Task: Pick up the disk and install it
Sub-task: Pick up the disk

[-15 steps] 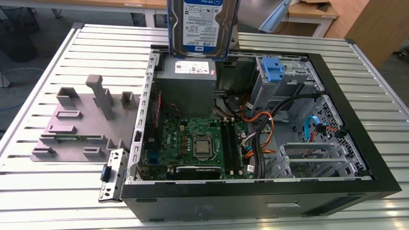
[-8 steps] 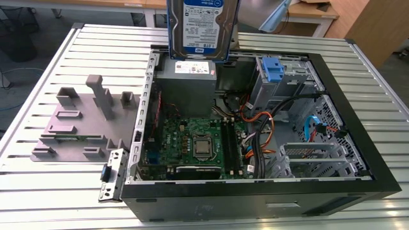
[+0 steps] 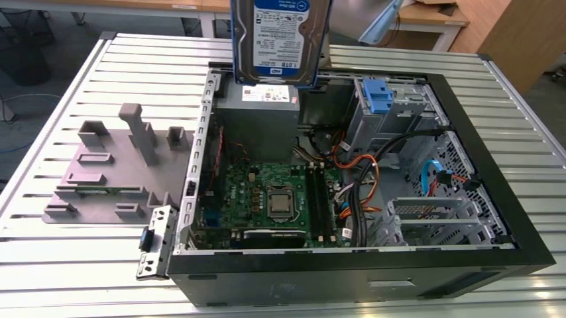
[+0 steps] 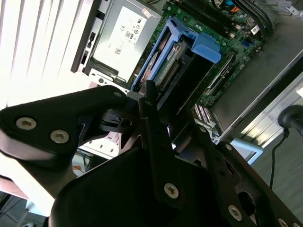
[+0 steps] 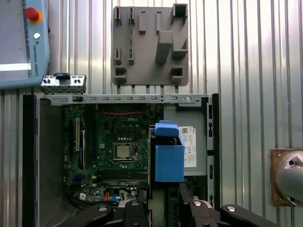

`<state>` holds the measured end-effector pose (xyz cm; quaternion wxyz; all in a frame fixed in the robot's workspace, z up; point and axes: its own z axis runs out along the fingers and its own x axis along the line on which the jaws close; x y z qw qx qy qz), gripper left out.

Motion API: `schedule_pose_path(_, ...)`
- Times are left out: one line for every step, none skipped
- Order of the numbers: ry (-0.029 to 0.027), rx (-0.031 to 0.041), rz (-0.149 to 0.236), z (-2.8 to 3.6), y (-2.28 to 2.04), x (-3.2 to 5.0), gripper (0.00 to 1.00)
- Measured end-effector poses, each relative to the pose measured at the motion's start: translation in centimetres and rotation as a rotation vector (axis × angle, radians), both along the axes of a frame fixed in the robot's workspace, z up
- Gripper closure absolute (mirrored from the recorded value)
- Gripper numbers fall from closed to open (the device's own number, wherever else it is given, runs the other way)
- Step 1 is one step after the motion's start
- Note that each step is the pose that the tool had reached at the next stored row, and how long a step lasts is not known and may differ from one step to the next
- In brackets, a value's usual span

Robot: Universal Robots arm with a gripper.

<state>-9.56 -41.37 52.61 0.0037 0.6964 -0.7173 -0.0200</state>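
Note:
The disk (image 3: 278, 40), a silver drive with a white-and-blue label in a blue carrier frame, hangs upright in the air above the back of the open computer case (image 3: 495, 199), over the grey power-supply box (image 3: 261, 99). In both wrist views my gripper (image 4: 170, 113) (image 5: 163, 198) is shut on the disk (image 4: 165, 66), its black fingers (image 4: 154, 123) clamped on either side. The blue carrier (image 5: 169, 158) points down toward the case interior beside the motherboard (image 5: 118, 151).
Inside the case are a drive cage with a tall blue clip (image 3: 378, 96), bundled cables (image 3: 362, 172) and the motherboard (image 3: 265, 199). A grey fixture plate (image 3: 115, 165) and a loose metal bracket (image 3: 155, 242) lie on the slatted table at the exterior view's left. A teach pendant (image 5: 23, 42) lies nearby.

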Motion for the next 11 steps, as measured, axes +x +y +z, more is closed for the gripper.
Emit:
schedule_pose_path(0.0000,-0.0001,0.000,0.00,-0.09,0.00,0.65)
schedule_pose_path(0.0000,-0.0001,0.000,0.00,-0.19,0.00,0.65)
schedule_pose_path(0.0000,-0.0001,0.000,0.00,-0.30,0.00,0.65)
schedule_pose_path(0.0000,-0.0001,0.000,0.00,-0.41,0.00,0.65)
schedule_pose_path(-0.0001,0.0000,0.000,0.00,-0.51,0.00,0.65)
schedule_pose_path(-0.0001,0.0000,0.000,-0.01,-0.60,0.00,0.65)
schedule_pose_path(0.0000,-0.0001,0.000,0.00,-0.69,0.00,0.65)
schedule_pose_path(0.0000,-0.0002,0.000,0.00,-0.79,0.00,0.65)
schedule_pose_path(0.0000,-0.0001,0.000,0.00,-0.88,0.00,0.65)
schedule_pose_path(0.0000,-0.0002,0.000,0.00,-0.94,0.00,0.65)
schedule_pose_path(0.0000,-0.0003,0.000,0.00,-0.98,-0.01,0.65)
